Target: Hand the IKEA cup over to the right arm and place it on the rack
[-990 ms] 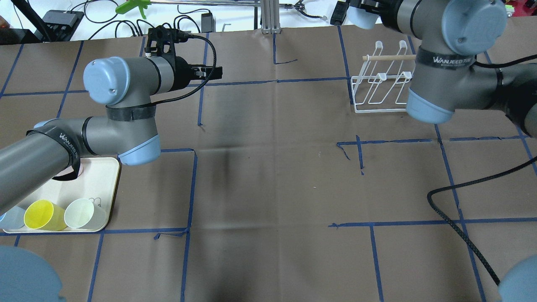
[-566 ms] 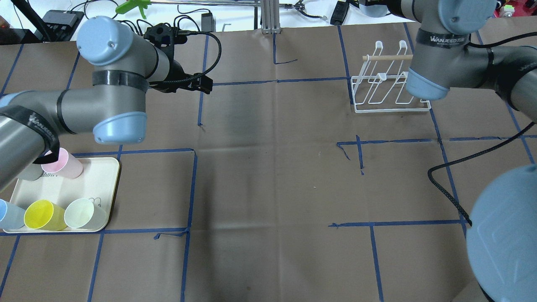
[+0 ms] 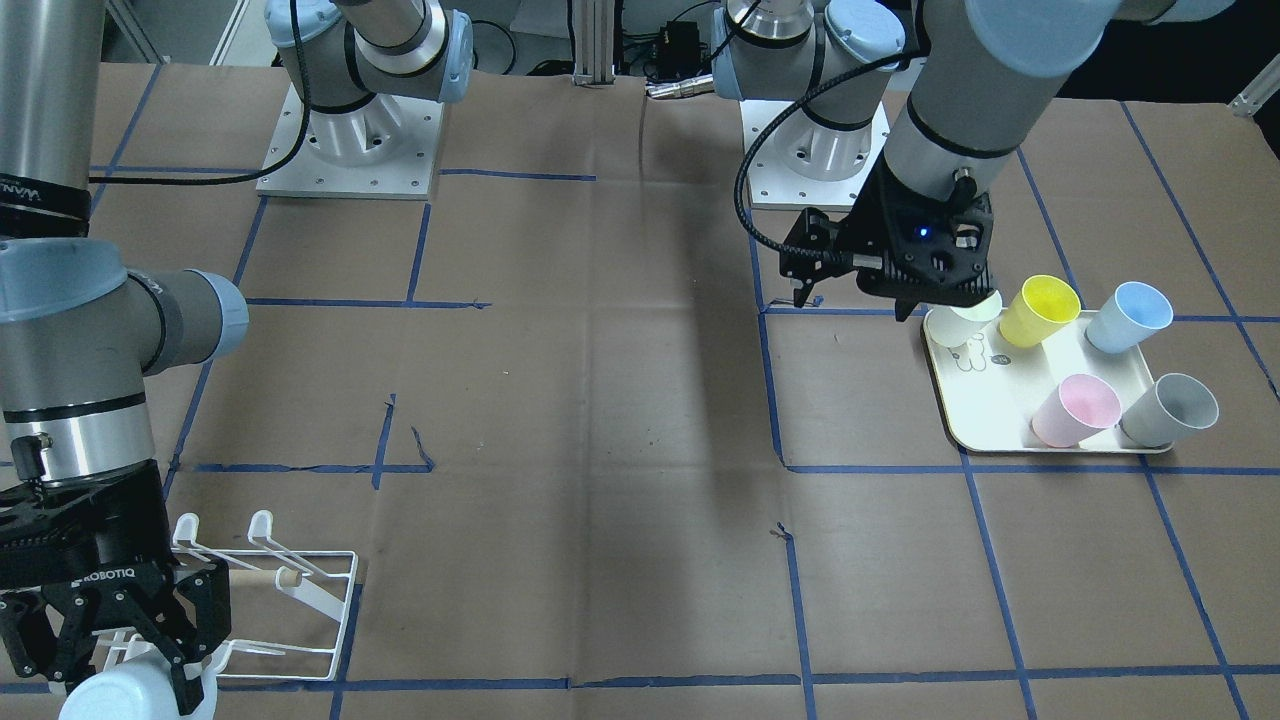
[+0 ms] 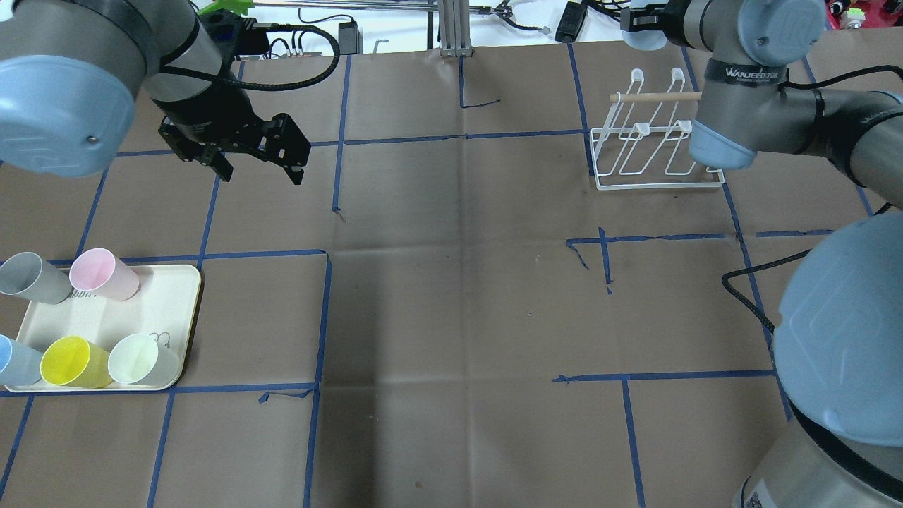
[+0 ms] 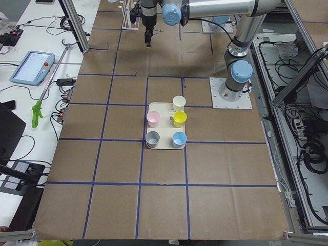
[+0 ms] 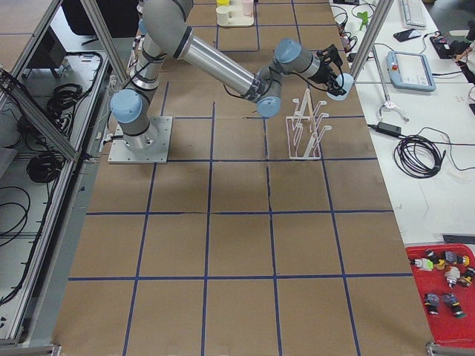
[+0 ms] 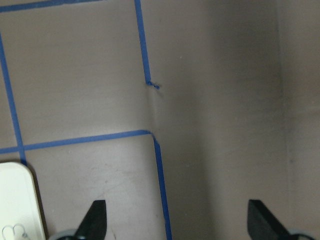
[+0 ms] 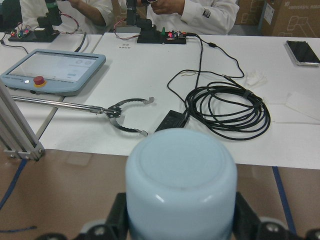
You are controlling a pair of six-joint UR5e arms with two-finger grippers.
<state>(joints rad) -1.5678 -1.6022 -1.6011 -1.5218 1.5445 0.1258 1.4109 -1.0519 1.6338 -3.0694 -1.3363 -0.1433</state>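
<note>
Since the earlier overhead, left gripper (image 4: 262, 176) has swung to point down, wide and empty, off the tray (image 4: 106, 317), so we judge handover done; right arm (image 4: 769, 127) strap (image 4: 744, 73) reads WANJEED. Front view: right gripper (image 3: 125, 672), marked ROBOTIQ, clamps the pale cup (image 3: 140, 700) near the rack (image 3: 265, 578), likely lining up a prong. Right wrist view: cup base faces the camera, gripped.

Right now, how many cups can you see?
6. On the cream tray: grey cup, pink cup, blue cup, yellow cup, pale green cup. The right end effector holds a pale cup by the rack.
</note>
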